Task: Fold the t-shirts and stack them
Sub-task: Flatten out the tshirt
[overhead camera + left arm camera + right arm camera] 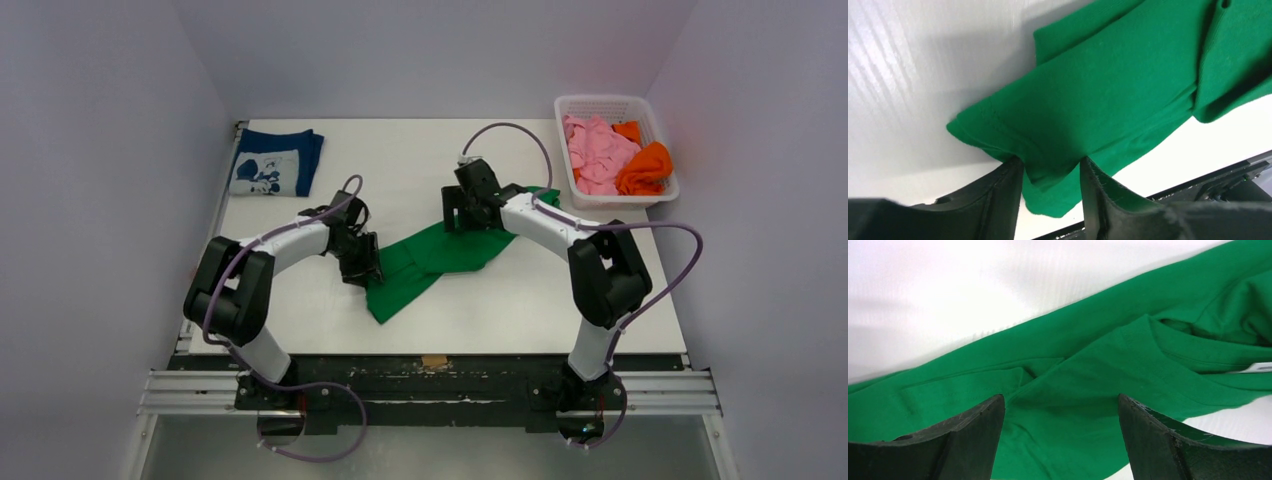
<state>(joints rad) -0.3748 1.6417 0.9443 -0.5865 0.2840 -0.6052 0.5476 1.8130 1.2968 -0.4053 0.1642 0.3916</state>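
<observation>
The bright green t-shirt point(430, 262) lies crumpled in a diagonal band across the middle of the table. My left gripper point(362, 268) is at its left edge. In the left wrist view point(1050, 167) the jaws stand partly open, with a fold of the green t-shirt point(1108, 90) bunched between the fingertips. My right gripper point(462, 215) is over the shirt's upper right part. In the right wrist view point(1060, 402) it is wide open just above the green cloth point(1088, 370), near the collar. The navy t-shirt with a white print point(272, 165) lies folded at the back left.
A white basket point(600, 101) at the back right holds a pink t-shirt point(595, 150) and an orange t-shirt point(645, 170). The table's front edge runs just past the green shirt's lower tip.
</observation>
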